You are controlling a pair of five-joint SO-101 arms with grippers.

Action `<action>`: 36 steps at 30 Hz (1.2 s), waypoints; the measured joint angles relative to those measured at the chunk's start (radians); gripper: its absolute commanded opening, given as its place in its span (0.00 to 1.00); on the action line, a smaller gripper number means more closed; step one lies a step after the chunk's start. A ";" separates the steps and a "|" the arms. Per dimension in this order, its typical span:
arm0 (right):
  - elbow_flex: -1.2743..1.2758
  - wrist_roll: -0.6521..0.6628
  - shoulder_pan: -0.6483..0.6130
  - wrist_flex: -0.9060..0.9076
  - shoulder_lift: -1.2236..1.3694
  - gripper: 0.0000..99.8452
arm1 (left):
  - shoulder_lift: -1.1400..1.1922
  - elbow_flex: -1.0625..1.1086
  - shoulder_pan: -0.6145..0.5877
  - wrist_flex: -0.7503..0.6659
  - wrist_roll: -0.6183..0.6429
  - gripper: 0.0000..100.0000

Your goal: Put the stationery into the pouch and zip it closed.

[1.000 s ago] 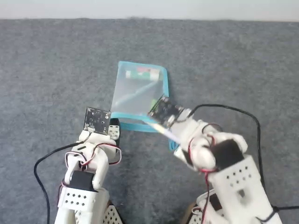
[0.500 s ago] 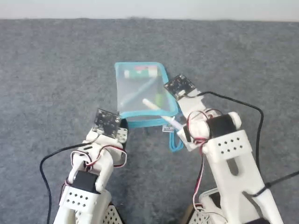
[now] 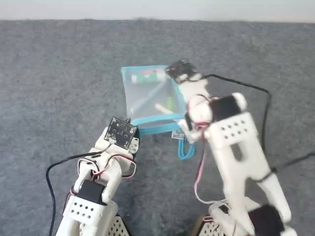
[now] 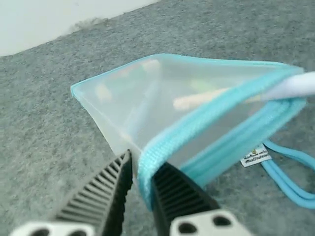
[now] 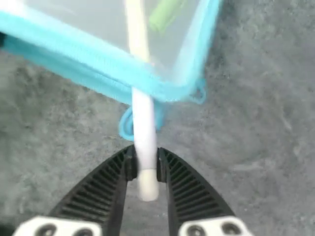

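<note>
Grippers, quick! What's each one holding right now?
Left gripper: closed on the pouch, at its blue zipper edge.
Right gripper: closed on the white pen, its tip poking into the pouch.

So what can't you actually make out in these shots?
High view: the right arm covers the right tool and the held end of the white pen.
Left wrist view: items inside the pouch are blurred shapes behind its cloudy wall.
Right wrist view: the pen's far end is cut off by the picture's edge.
</note>
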 measured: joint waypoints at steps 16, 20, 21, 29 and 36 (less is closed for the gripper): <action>-0.126 -0.002 -0.249 -0.003 0.075 0.18 | 0.000 0.014 0.005 0.000 -0.011 0.01; -0.126 -0.002 -0.256 -0.003 0.075 0.18 | 0.000 0.014 0.005 0.000 -0.011 0.01; -0.126 -0.002 -0.256 -0.003 0.075 0.17 | 0.000 0.014 0.005 0.000 -0.011 0.01; -0.097 -0.002 -0.121 -0.028 -0.092 0.11 | 0.000 0.011 -0.135 0.000 0.057 0.01; 0.172 0.006 0.072 -0.173 -0.181 0.13 | 0.000 -0.005 -0.155 0.000 0.081 0.01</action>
